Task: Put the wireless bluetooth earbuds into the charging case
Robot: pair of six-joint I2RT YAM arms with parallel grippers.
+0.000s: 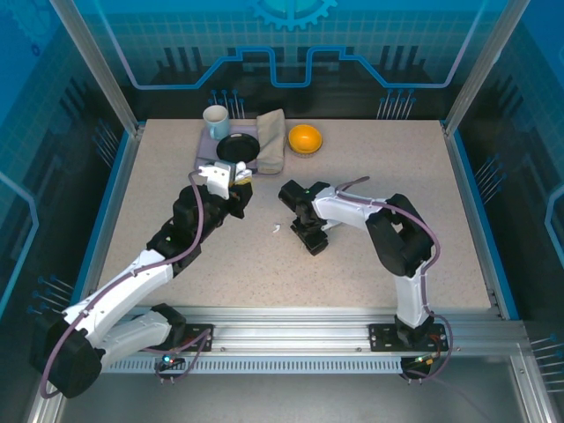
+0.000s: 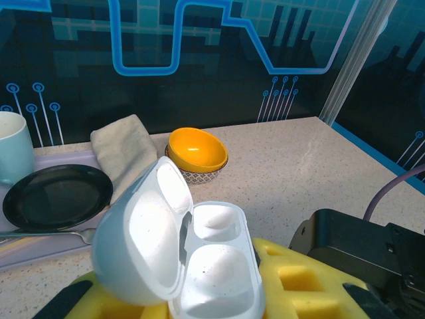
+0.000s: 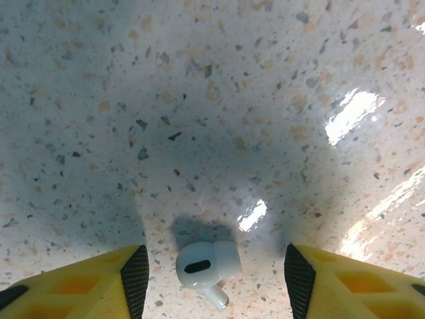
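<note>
White earbud: lies on the speckled table, seen close from the right wrist view. It sits between the parted fingers of the right gripper, neither touching it. Charging case: left wrist view, lid up, both wells empty, clamped in the left gripper. Orange bowl beyond.

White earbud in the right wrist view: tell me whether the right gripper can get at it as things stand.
Probably yes. The white earbud lies on the table between the fingers of the right gripper, whose jaws stand apart and don't touch it. Nothing is in the way.
</note>
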